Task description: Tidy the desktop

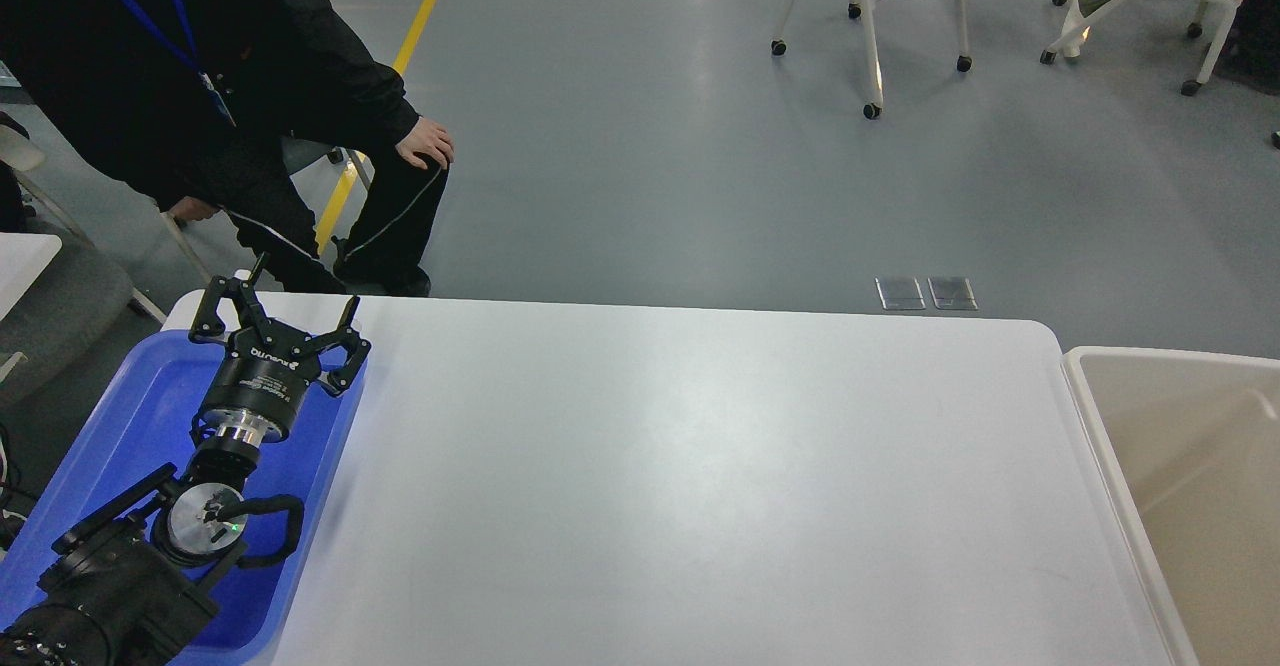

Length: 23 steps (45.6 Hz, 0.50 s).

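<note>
Desktop (700, 486): it is lying straight ahead, filling the middle of the head view, white and matte, and no loose item is showing on its bare surface.
Tray (120, 426): it is sitting on the near-left corner of the desktop, blue, with nothing visible on the part the arm is not covering.
Bin (1180, 466): it is standing just beside the right edge of the desktop, beige, and what shows of its inside is looking empty (its near end is cut off by the frame).
Left gripper (275, 314): it is hovering over the far end of the tray, fingers spread wide apart and holding nothing.
Right gripper: it is not appearing anywhere in this view.
Person (230, 96): someone in dark clothes is sitting beyond the far-left corner, well apart from the arm.
Step in hand: judging by the bare desktop and the empty, parted fingers over the tray, the arm is probably at a release or between items, or the tidying is close to done.
Next move: it is calling for a look for anything left to pick (none is showing here); if nothing is left, the arm only needs lifting clear of the tray rim without catching it.
</note>
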{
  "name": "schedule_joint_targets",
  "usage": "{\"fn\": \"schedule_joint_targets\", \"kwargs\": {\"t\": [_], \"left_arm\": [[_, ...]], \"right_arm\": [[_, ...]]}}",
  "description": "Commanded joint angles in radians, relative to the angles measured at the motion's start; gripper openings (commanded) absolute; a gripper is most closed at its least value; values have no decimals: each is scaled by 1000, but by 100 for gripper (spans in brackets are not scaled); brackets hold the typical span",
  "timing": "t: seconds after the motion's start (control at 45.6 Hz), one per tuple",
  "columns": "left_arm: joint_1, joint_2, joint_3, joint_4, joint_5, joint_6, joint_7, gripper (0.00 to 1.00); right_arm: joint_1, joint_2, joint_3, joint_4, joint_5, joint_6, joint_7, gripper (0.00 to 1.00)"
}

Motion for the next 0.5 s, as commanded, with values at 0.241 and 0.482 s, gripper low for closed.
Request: {"fn": "schedule_joint_targets", "kwargs": {"t": [0.241,0.482], "left_arm": [[-1,0,0,0,-1,0,0,100],[-1,0,0,0,-1,0,0,100]], "right_arm": [[-2,4,-10,-3,-15,3,1,0],[12,5,12,-46,-10,-57,-4,92]]}}
